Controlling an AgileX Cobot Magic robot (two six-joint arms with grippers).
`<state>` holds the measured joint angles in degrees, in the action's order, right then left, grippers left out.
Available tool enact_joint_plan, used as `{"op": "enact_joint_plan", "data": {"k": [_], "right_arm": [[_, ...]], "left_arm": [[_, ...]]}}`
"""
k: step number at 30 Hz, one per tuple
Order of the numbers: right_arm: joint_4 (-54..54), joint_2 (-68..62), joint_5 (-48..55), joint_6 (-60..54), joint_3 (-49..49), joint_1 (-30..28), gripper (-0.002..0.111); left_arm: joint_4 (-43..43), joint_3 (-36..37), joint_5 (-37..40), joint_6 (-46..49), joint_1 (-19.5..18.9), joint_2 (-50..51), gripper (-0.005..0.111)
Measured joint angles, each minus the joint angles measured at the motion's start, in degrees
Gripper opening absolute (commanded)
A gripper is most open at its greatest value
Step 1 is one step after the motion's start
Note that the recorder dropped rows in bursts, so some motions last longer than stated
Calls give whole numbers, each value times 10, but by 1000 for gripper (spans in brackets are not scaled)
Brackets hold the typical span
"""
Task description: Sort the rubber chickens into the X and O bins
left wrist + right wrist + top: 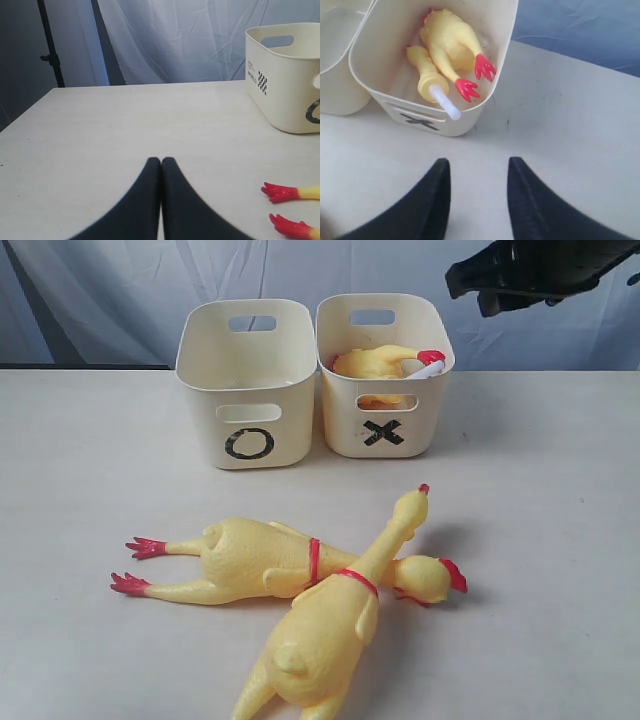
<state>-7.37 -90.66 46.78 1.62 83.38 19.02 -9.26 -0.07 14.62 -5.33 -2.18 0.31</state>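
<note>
Now two long chickens (260,560) are lying crossed by the worktop's (540,570) front edge, one's feet toward the left fingers (145,200), pressed together, empty. The right fingers (432,200) are hovering parted, empty, near the X bin (345,435).

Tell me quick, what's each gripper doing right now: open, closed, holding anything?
Left gripper: closed, holding nothing.
Right gripper: open, empty, near the X bin.
</note>
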Motion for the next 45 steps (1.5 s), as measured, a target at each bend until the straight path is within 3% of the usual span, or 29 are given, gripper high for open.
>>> {"op": "enact_joint_plan", "data": {"k": [3, 7, 17, 20, 24, 32, 38, 45], "right_arm": [[26, 27, 25, -20, -7, 0, 0], [74, 110, 25, -51, -64, 0, -1], [159, 459, -105, -57, -433, 0, -1], [173, 536, -110, -57, -486, 0, -1], [203, 622, -93, -57, -528, 0, -1], [303, 785, -38, -110, -560, 0, -1], [333, 852, 17, -116, -560, 0, -1], [347, 882, 52, -119, -560, 0, -1]], "left_arm": [[0, 0, 0, 0, 0, 0, 0], [0, 0, 0, 0, 0, 0, 0], [0, 0, 0, 0, 0, 0, 0], [-5, 0, 0, 0, 0, 0, 0], [9, 0, -19, 0, 0, 0, 0], [169, 0, -118, -1, 0, 0, 0], [200, 0, -205, -5, 0, 0, 0], [226, 0, -287, -169, 0, 0, 0]]}}
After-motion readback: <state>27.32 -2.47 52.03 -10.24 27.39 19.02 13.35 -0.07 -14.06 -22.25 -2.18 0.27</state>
